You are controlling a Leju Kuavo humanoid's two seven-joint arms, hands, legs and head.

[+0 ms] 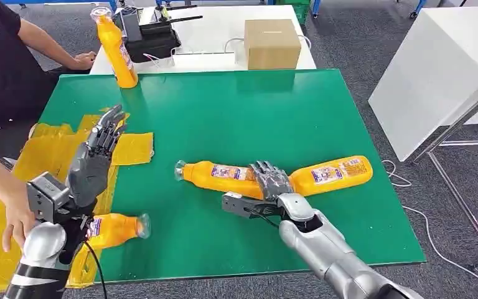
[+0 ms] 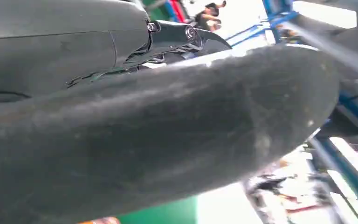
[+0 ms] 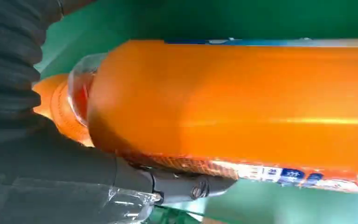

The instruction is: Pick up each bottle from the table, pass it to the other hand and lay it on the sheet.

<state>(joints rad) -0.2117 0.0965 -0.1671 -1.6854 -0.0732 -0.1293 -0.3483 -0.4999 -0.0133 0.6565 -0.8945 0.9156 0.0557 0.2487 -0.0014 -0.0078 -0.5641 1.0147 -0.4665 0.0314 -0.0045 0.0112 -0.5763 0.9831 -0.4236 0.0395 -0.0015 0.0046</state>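
Observation:
Two orange bottles lie tip to tail on the green mat [image 1: 236, 106]: a middle bottle [image 1: 221, 172] and a right bottle [image 1: 333, 174]. My right hand [image 1: 270, 179] sits where they meet, fingers open. In the right wrist view the open hand [image 3: 42, 154] is at an orange bottle [image 3: 242, 102], thumb beneath it, with a clear cap [image 3: 81, 88] close behind. My left hand [image 1: 96, 156] is raised over the mat's left edge, fingers spread and empty; its thumb [image 2: 168, 140] shows close up. A third bottle [image 1: 117, 228] lies on the yellow sheet [image 1: 43, 156]. A fourth bottle [image 1: 116, 47] stands upright at the back left.
A person sits at the left, one hand [image 1: 15, 221] on the sheet, the other hand [image 1: 84, 60] by the white table. A cardboard box [image 1: 272, 42] and black equipment [image 1: 152, 37] stand behind the mat. A white table [image 1: 435, 68] stands to the right.

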